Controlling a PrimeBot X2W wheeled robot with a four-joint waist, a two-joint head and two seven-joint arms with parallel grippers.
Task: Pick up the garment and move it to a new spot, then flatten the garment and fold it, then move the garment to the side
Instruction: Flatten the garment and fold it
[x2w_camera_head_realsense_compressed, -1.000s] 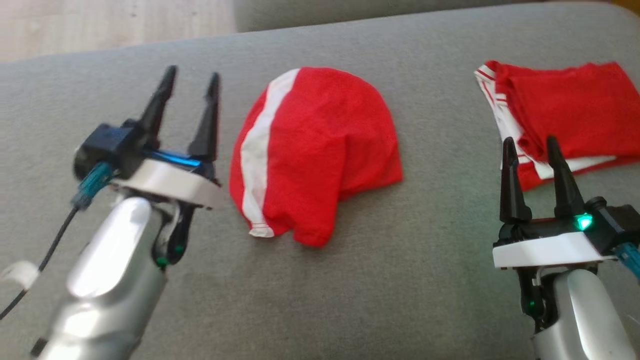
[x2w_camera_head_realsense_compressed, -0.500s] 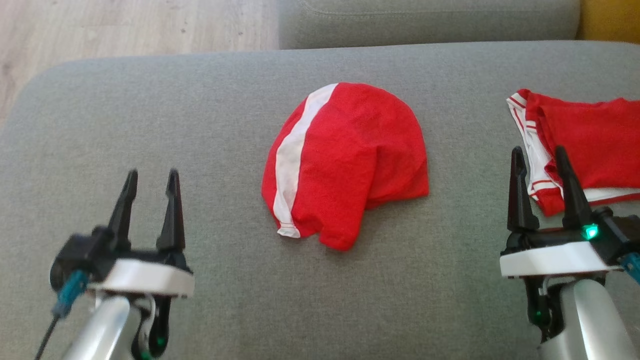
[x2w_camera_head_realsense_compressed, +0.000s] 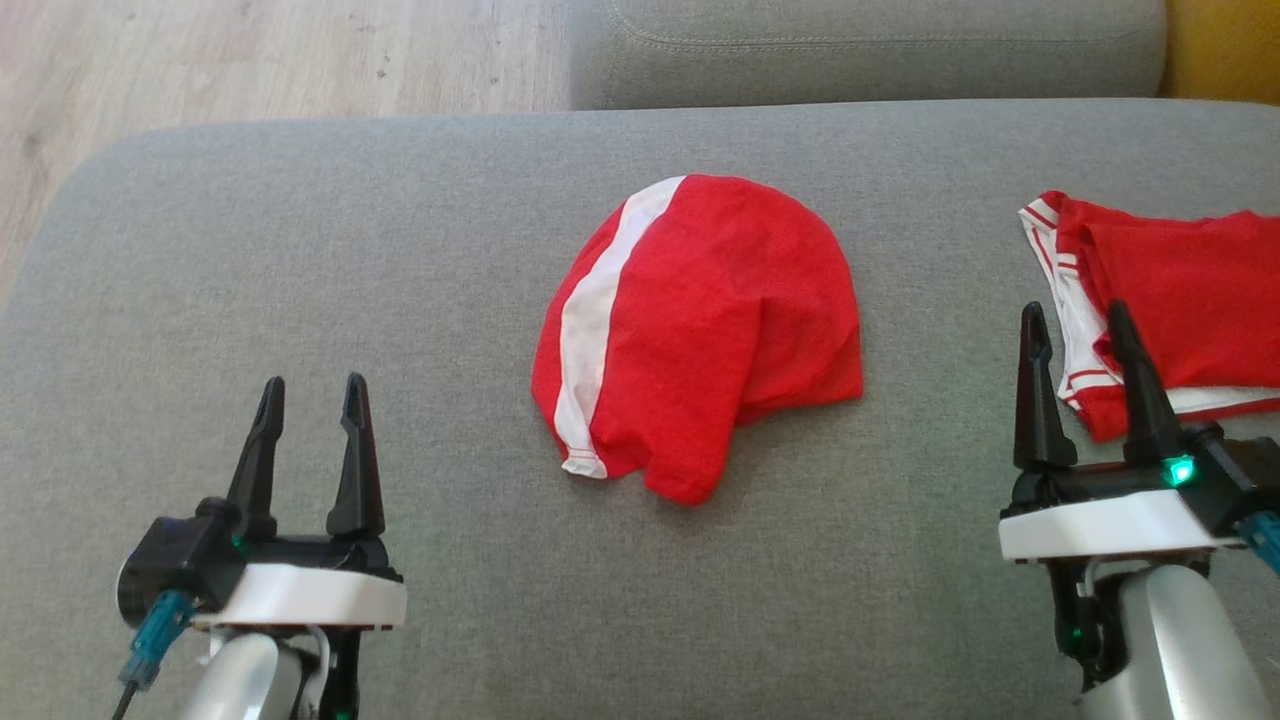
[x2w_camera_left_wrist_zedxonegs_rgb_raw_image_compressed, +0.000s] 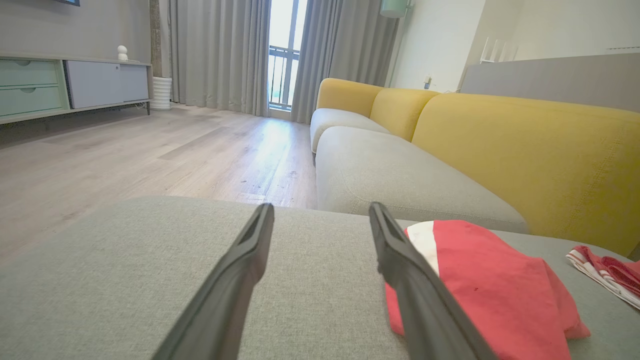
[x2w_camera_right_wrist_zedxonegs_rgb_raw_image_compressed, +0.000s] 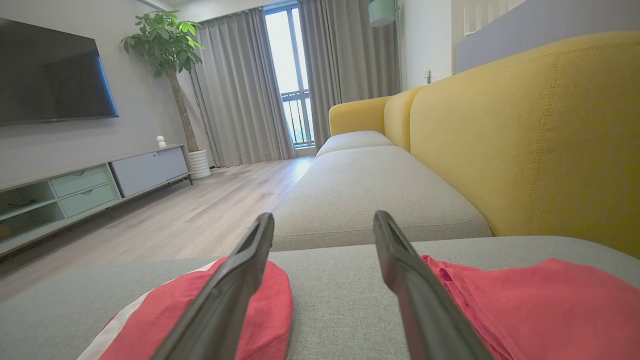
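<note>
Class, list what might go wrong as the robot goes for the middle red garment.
1. The open right tool sits beside the other red garment; it may grab the wrong one.
2. The middle garment lies doubled over, so a pinch may catch several layers.

Head camera looks down; wrist cameras skim low, probably sharing the garment (x2w_camera_head_realsense_compressed: 700, 330).

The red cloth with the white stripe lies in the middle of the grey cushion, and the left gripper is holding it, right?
No. The left gripper is open and empty, apart from the cloth, as the head view shows. The cloth does lie in the middle of the cushion.
</note>
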